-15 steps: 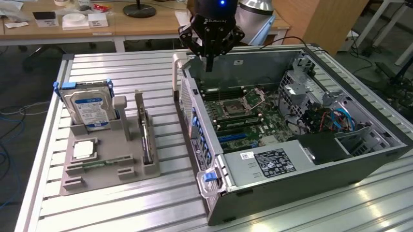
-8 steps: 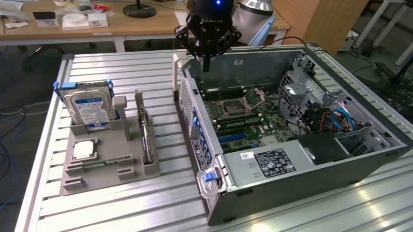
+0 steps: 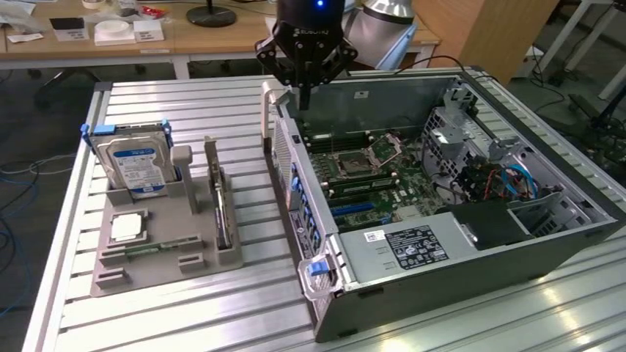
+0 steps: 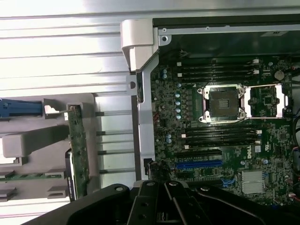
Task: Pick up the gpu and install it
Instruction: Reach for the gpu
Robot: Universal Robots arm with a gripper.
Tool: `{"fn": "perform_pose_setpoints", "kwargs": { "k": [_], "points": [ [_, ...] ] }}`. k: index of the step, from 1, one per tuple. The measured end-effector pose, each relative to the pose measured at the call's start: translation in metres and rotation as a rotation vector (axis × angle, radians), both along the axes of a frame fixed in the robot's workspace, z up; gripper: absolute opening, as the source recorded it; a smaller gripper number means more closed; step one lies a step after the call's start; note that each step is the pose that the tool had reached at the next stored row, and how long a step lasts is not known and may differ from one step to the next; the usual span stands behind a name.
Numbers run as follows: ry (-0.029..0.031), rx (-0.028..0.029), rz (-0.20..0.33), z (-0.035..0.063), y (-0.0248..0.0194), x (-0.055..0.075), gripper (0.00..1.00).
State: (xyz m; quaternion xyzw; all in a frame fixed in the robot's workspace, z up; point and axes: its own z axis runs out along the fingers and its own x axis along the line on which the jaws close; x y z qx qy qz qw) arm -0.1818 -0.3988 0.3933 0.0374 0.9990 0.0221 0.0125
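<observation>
The gpu [image 3: 223, 213] stands on edge in a slot of the grey holder [image 3: 157, 275], on the exterior view's left of the open computer case [image 3: 489, 257]. In the wrist view the gpu [image 4: 78, 150] appears edge-on as a thin green board with a silver bracket end. My gripper [image 3: 304, 99] hangs above the case's back left corner, well away from the gpu, shut with nothing between its fingers. Its dark body [image 4: 164, 206] also shows in the wrist view, over the motherboard [image 4: 220, 131] and near the blue slot [image 4: 199, 164].
A hard drive [image 3: 137, 165] with a blue-white label stands upright in the holder. A small square chip [image 3: 127, 227] and a narrow memory stick [image 3: 146, 249] lie near it. The ribbed metal table [image 3: 196, 110] carries everything. A desk with clutter [image 3: 117, 33] stands behind.
</observation>
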Motion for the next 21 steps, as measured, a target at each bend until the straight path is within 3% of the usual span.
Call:
{"fn": "perform_pose_setpoints", "kwargs": {
  "k": [21],
  "points": [
    [0.0,0.0,0.0,0.0,0.0,-0.018,0.1]
  ]
}}
